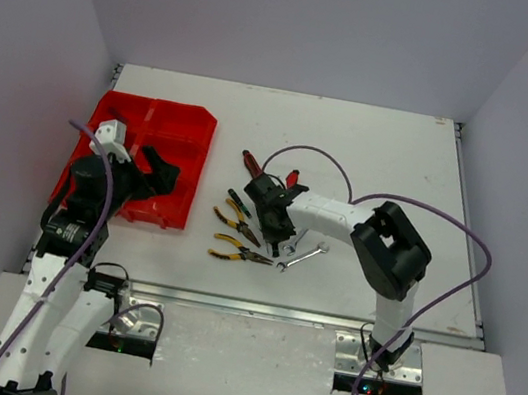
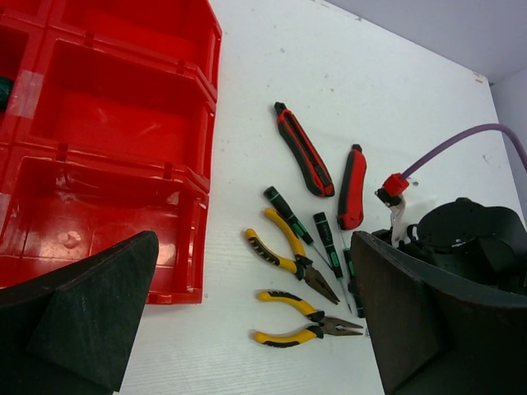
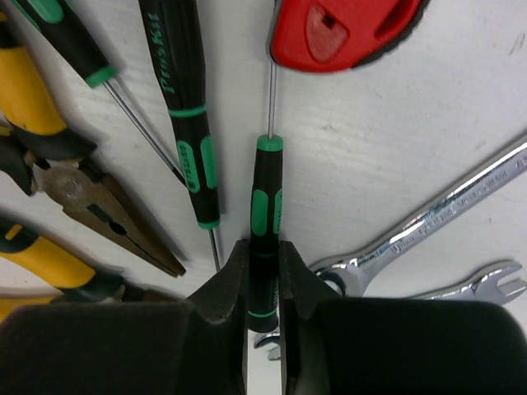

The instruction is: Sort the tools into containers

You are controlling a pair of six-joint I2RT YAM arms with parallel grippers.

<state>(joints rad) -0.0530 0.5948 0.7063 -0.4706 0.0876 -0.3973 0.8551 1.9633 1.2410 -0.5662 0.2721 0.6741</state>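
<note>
Reaching among tools (image 1: 237,221) on the table (image 1: 402,160) from above, the right hand (image 1: 275,222) sits low; the left hand (image 1: 159,175) hovers over the tray (image 1: 180,123). Left wrist: jaws wide, empty. Right wrist: fingers (image 3: 226,288) clamp a green screwdriver (image 3: 266,197) lying flat; next, lift it trayward.

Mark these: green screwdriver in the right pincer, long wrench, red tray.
clamped green screwdriver (image 3: 266,197), right wrist view, mid handle.
long wrench (image 3: 445,206), right wrist view, shaft.
red tray (image 2: 115,123), left wrist view, bare compartment floor.

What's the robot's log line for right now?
left gripper: open, empty | right gripper: shut on green screwdriver | phase: grasping
</note>
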